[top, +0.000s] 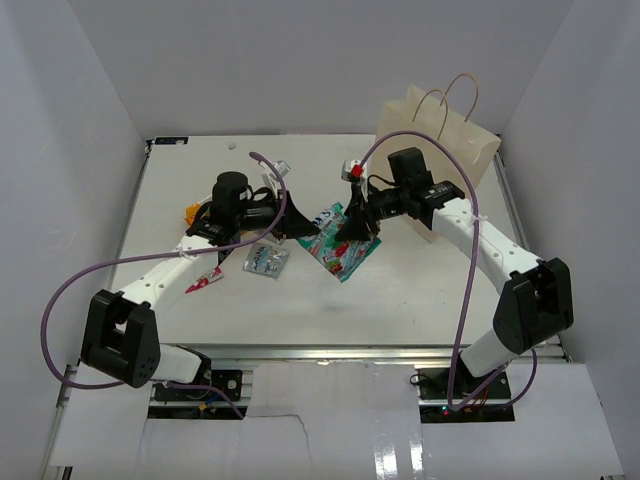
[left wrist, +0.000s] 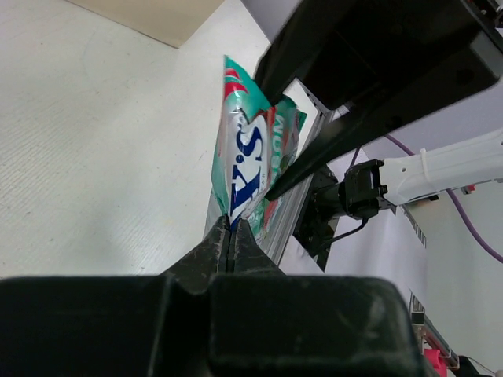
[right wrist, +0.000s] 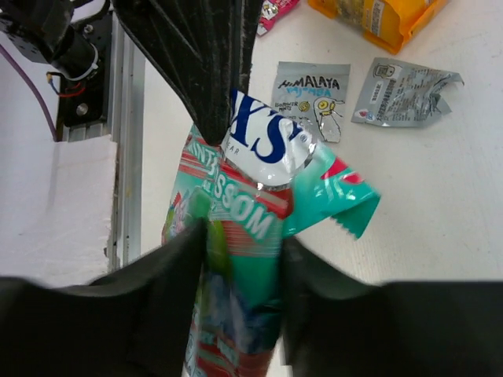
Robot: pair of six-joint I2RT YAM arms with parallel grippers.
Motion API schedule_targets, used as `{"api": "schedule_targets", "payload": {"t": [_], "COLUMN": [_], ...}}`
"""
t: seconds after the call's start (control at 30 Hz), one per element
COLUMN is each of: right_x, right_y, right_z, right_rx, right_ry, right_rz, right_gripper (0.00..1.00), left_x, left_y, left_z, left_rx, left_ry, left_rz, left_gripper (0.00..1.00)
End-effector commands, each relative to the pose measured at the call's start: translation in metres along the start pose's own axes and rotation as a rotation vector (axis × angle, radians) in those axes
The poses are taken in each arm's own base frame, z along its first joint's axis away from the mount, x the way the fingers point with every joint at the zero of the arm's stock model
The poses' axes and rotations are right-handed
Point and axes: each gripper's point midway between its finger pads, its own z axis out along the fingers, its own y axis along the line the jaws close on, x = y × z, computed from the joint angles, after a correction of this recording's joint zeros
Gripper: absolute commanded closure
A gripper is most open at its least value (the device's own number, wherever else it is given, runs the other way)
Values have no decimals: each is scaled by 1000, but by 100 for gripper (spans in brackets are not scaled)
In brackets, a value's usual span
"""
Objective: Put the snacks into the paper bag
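Observation:
My left gripper (top: 303, 228) is shut on one edge of the green-white snack packet (top: 340, 243) and holds it up above the table's middle. The pinch shows in the left wrist view (left wrist: 229, 226), with the packet (left wrist: 250, 153) standing beyond it. My right gripper (top: 353, 230) is open, its fingers (right wrist: 185, 271) on either side of the same packet (right wrist: 251, 236). The tan paper bag (top: 440, 130) stands at the back right, behind the right arm. On the table lie an orange packet (top: 195, 212), a silver-blue packet (top: 267, 260) and a red-pink packet (top: 205, 281).
The right wrist view shows two silver-blue packets (right wrist: 312, 88) (right wrist: 405, 93) side by side, with the orange one (right wrist: 377, 16) beyond. White walls close in the table on three sides. A metal rail (top: 340, 352) runs along the near edge.

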Motion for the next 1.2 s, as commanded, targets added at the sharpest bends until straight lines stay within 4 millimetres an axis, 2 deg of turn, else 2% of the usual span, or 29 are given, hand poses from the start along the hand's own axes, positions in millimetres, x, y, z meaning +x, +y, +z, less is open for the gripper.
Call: {"api": "schedule_targets", "payload": {"t": [0.0,0.07,0.1,0.17,0.23,0.3,0.33,0.37,0.47,0.6,0.63,0.67,0.73,0.77,0.83,0.87,0.9,0.97,1.0,1.07,1.1,1.17], "right_x": [-15,-15,-16,-17,-19,-23,-25,-26,-34,-56,-64,-84,-112,-143,-175,-204,-219,-250,-255,-270,-275,-282], "right_y": [23,24,24,26,27,28,28,25,21,7,2,0,-7,-8,-15,-10,-25,-31,-39,-46,-51,-59], "right_z": [-5,-6,-6,-7,-9,-12,-13,-14,-21,-42,-52,-63,-86,-104,-134,-154,-180,-219,-245,-277,-299,-327], "right_rx": [-70,-73,-74,-73,-68,-62,-55,-37,9,103,133,162,243,309,406,462,568,704,779,886,951,1060], "right_ry": [-47,-49,-50,-53,-57,-62,-63,-57,-50,-71,-84,-112,-150,-188,-237,-283,-312,-387,-405,-456,-471,-510], "right_rz": [-30,-33,-37,-47,-55,-69,-76,-94,-138,-217,-234,-278,-343,-423,-472,-524,-538,-526,-522,-514,-519,-502], "right_gripper": [63,77,87,92,92,92,92,92,92,92,92,92,92,92,92,92,92,92,92,92,92,92], "left_x": [-16,-16,-17,-20,-21,-26,-31,-35,-61,-106,-117,-128,-131,-133,-118,-112,-101,-82,-73,-57,-53,-43], "left_y": [-16,-16,-16,-16,-13,-12,-13,-13,-23,-38,-41,-35,-31,-23,-4,5,17,36,41,52,54,62], "left_z": [-7,-6,-6,-6,-6,-6,-8,-10,-22,-48,-55,-64,-74,-79,-79,-79,-79,-75,-74,-71,-70,-69], "left_rx": [21,20,18,15,-9,-27,-41,-53,-96,-187,-221,-286,-356,-406,-468,-495,-536,-580,-589,-601,-602,-617], "left_ry": [-54,-53,-55,-62,-69,-86,-107,-124,-231,-400,-431,-476,-493,-507,-475,-463,-436,-391,-372,-341,-336,-318], "left_rz": [73,69,67,69,50,46,49,55,120,212,216,228,219,209,153,127,77,9,-24,-59,-68,-87], "left_gripper": [100,100,100,100,84,63,44,37,19,12,10,9,7,5,4,4,4,4,4,4,4,4]}}
